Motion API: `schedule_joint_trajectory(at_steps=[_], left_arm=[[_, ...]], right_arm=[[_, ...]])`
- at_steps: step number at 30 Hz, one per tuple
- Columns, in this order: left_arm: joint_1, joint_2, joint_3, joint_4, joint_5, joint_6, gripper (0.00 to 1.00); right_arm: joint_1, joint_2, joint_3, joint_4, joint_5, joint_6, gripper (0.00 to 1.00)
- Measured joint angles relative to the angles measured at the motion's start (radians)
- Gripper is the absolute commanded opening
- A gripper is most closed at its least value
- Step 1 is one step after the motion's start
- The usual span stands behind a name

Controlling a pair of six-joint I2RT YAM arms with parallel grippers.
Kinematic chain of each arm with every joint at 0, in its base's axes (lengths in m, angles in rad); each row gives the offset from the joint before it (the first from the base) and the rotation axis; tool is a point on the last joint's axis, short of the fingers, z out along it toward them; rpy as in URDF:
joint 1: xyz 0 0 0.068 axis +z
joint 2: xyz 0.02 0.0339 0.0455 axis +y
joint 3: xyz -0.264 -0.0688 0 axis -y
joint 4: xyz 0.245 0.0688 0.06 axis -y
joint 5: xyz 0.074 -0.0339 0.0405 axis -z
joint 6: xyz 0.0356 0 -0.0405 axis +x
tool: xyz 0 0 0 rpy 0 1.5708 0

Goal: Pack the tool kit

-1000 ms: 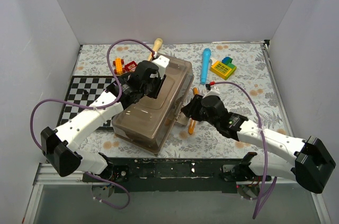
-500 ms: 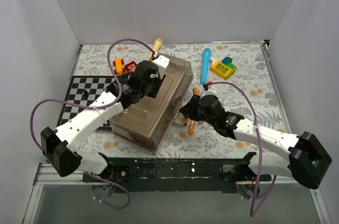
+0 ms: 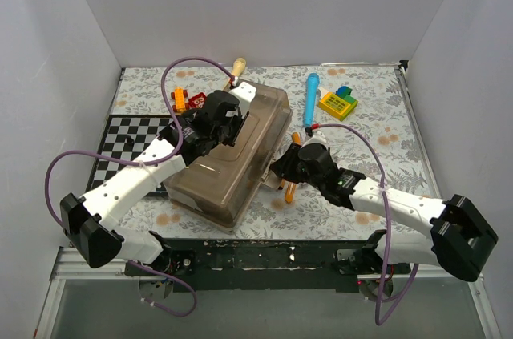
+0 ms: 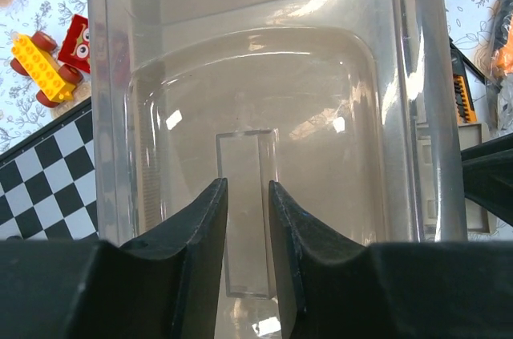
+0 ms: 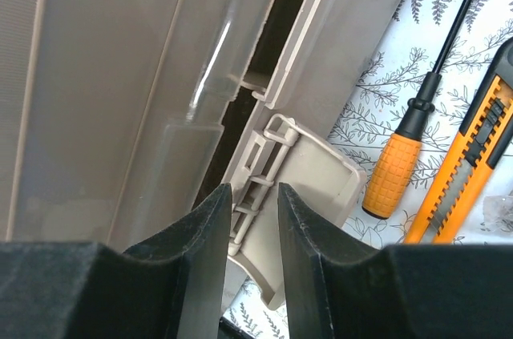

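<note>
The grey-brown translucent toolbox lies closed and slanted at the table's middle-left. My left gripper hovers above its lid; in the left wrist view the gripper is nearly shut, empty, with a narrow gap over the recessed lid handle. My right gripper is at the toolbox's right side. In the right wrist view it is nearly shut and empty, just over the tan latch of the toolbox. An orange-handled screwdriver and an orange utility knife lie beside the latch.
A blue cylindrical tool and a yellow toy block lie at the back right. A wooden-handled tool and red and yellow toy pieces lie behind the toolbox. A checkerboard mat is at left.
My right gripper has moved left, closer against the toolbox's side. The toolbox has shifted slightly to the left. My left gripper stays above the lid.
</note>
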Motion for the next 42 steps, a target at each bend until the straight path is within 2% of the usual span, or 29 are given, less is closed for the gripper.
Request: schedule_joint_trajectory(at_steps=[7, 25, 29, 31, 35, 41, 42], left_arm=[[0.000, -0.003, 0.013, 0.007, -0.019, 0.018, 0.02], [0.001, -0.017, 0.013, 0.014, -0.051, 0.043, 0.04], [0.008, -0.025, 0.014, 0.014, -0.067, 0.051, 0.05], [0.010, -0.028, 0.017, 0.013, -0.068, 0.052, 0.08], [0.010, -0.028, 0.033, 0.012, -0.066, 0.060, 0.36], [0.010, -0.036, 0.105, 0.005, -0.036, 0.069, 0.95], [0.010, -0.042, 0.118, 0.005, -0.027, 0.066, 0.98]], right_arm=[[0.000, 0.031, 0.000, 0.027, -0.010, 0.011, 0.38], [-0.002, 0.062, -0.005, 0.138, -0.048, 0.077, 0.47], [-0.002, 0.048, -0.026, 0.157, -0.047, 0.080, 0.50], [-0.003, 0.040, -0.031, 0.160, -0.046, 0.080, 0.51], [-0.003, 0.038, -0.034, 0.200, -0.047, 0.080, 0.52], [-0.003, 0.041, -0.034, 0.295, -0.060, 0.075, 0.52], [-0.003, 0.044, -0.033, 0.307, -0.063, 0.074, 0.52]])
